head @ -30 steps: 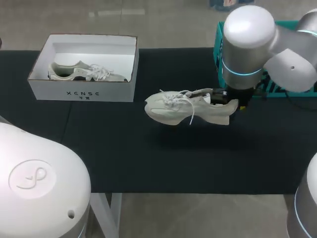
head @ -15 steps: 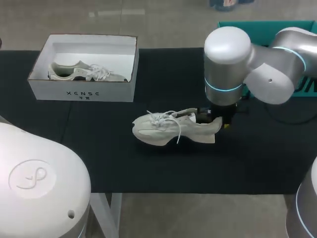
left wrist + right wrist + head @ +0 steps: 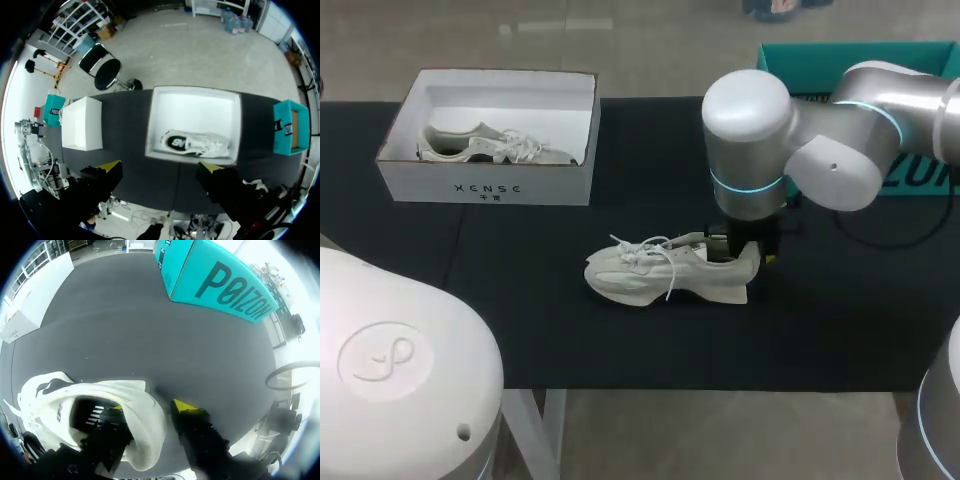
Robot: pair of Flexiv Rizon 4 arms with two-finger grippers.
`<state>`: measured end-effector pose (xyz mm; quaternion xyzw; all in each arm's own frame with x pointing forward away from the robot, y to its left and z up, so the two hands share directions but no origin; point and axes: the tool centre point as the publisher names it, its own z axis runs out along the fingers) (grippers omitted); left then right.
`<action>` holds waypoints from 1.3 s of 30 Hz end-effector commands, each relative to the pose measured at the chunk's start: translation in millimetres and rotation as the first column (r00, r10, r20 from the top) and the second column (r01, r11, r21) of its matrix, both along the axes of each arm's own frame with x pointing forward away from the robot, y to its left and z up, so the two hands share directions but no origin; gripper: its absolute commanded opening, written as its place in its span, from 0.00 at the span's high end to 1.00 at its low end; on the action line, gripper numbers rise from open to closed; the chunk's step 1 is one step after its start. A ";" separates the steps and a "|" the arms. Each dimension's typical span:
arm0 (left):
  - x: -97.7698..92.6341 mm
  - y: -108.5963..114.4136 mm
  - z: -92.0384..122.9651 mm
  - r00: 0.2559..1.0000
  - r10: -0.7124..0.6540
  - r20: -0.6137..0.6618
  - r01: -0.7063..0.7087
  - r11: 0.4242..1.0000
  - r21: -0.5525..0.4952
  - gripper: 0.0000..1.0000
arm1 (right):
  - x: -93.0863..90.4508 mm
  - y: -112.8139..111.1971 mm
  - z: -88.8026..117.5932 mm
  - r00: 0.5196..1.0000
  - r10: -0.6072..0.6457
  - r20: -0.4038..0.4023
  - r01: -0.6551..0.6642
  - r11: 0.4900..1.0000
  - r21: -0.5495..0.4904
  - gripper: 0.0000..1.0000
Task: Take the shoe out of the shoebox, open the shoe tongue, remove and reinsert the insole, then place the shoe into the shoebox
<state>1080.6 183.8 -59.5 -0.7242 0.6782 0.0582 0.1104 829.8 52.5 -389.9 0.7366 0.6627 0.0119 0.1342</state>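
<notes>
Right claw (image 3: 150, 407), now opening at the shoe (image 3: 655, 275) heel, has just lowered it onto the table (image 3: 570, 330), so tongue-opening looks next.

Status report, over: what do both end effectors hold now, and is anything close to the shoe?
Right end effector opening on shoe at its heel, mid-table. Left end effector open, above shoebox, second shoe inside. Teal box behind, apart.
</notes>
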 end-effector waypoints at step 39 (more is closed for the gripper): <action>-2.3 0.5 -1.1 1.000 -0.001 0.006 0.001 1.000 -0.001 0.00 | -25.5 12.3 99.6 0.674 0.738 0.045 -0.717 0.638 0.280 0.00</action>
